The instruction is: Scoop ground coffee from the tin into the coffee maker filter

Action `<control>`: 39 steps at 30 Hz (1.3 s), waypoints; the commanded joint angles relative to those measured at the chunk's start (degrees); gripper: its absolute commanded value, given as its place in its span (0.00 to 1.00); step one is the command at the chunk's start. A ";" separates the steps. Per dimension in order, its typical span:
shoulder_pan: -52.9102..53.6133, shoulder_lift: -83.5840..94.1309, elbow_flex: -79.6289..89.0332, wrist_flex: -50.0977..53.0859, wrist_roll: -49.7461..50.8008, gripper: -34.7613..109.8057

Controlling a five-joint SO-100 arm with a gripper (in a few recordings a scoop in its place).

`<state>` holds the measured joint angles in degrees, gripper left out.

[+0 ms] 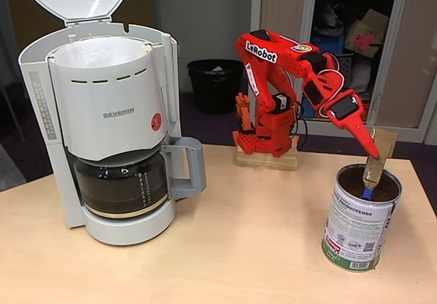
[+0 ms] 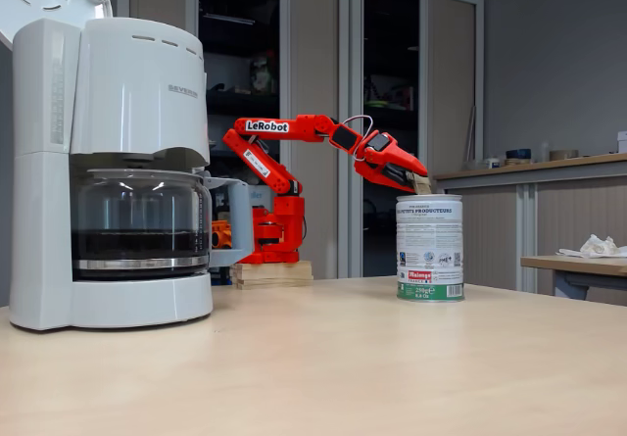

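Office setting, light wooden table [image 1: 225, 249]. Shiny upright tin [image 1: 360, 218], white label, lower right of frame, holding dark ground coffee [image 1: 351, 180]. Red gripper [image 1: 372, 155] angled down over rim, part open around cardboard-handled scoop [image 1: 377, 160]. White tapered coffee maker filter [image 1: 106, 95] upper left, open upward.
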<state>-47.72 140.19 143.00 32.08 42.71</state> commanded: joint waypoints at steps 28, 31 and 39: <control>0.44 6.94 2.90 7.38 5.45 0.35; 0.62 7.47 2.64 8.35 5.10 0.35; 2.02 9.05 2.99 10.55 2.20 0.34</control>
<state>-46.14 146.87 147.04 41.57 46.93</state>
